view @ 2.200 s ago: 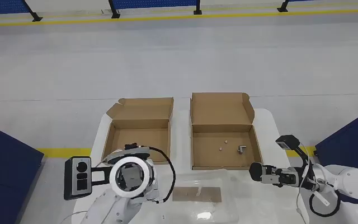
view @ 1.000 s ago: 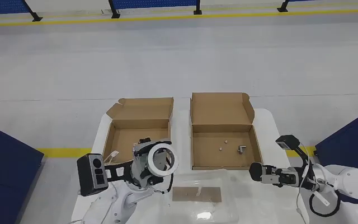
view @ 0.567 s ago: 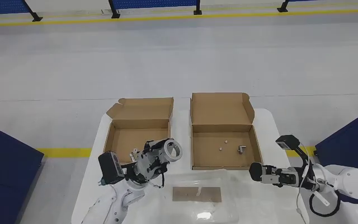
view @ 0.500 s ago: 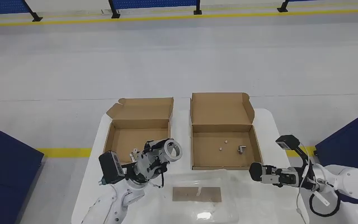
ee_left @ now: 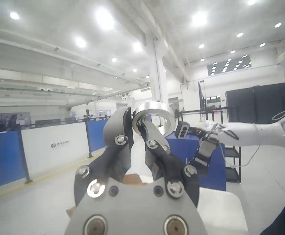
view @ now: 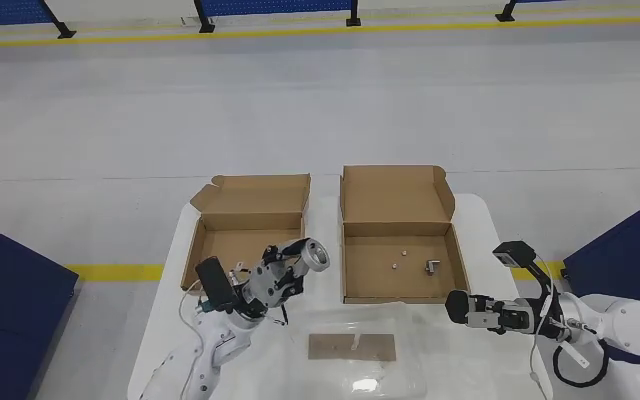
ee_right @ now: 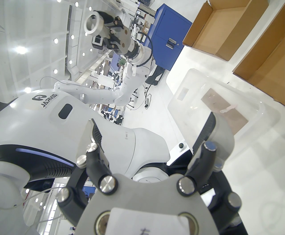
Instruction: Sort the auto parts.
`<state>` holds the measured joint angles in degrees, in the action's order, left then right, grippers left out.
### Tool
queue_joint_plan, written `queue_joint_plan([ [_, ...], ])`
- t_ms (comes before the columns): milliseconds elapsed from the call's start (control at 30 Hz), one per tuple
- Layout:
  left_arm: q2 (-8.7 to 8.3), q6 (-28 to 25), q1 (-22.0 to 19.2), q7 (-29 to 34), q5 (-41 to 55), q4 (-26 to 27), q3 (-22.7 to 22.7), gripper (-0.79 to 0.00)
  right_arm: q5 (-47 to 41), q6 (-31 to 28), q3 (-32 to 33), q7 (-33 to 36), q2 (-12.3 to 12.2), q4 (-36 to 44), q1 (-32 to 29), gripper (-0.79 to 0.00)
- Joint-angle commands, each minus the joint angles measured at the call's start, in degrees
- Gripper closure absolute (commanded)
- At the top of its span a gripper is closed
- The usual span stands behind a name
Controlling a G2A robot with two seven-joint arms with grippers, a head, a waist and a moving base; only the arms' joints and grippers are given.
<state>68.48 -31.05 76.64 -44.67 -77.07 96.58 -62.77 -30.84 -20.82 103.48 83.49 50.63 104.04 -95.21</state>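
Note:
My left gripper is shut on the rim of a shiny metal ring, one finger inside it and one outside. In the top view the ring is held up over the gap just right of the left cardboard box. The right cardboard box holds a small metal bracket and two tiny parts. My right gripper is open and holds nothing; it hovers near the table's right front, beside the right box. From the right wrist view the ring shows raised in the air.
A clear plastic bin with a brown label inside sits at the table's front middle, between the arms. Both boxes stand open with lids folded back. Blue cabinets flank the white table.
The left arm has swung from the front left toward the boxes, carrying the ring to the right and away from the camera. The right arm has stayed still.

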Motion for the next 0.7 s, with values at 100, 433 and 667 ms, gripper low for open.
queue_joint_plan([
  [100, -0.33, 1.2, 1.0, 6.5, 0.1, -2.0, -1.9, 0.000, 0.0, 0.0, 0.0, 0.0, 0.0, 0.0, 0.0, -0.785],
  [433, -0.75, 0.7, 3.1, 11.2, 0.9, -1.5, -3.6, 0.000, 0.0, 0.0, 0.0, 0.0, 0.0, 0.0, 0.0, -0.785],
  [667, -0.72, 1.0, 3.1, 11.6, 1.2, -1.2, -3.6, 0.000, 0.0, 0.0, 0.0, 0.0, 0.0, 0.0, 0.0, -0.785],
])
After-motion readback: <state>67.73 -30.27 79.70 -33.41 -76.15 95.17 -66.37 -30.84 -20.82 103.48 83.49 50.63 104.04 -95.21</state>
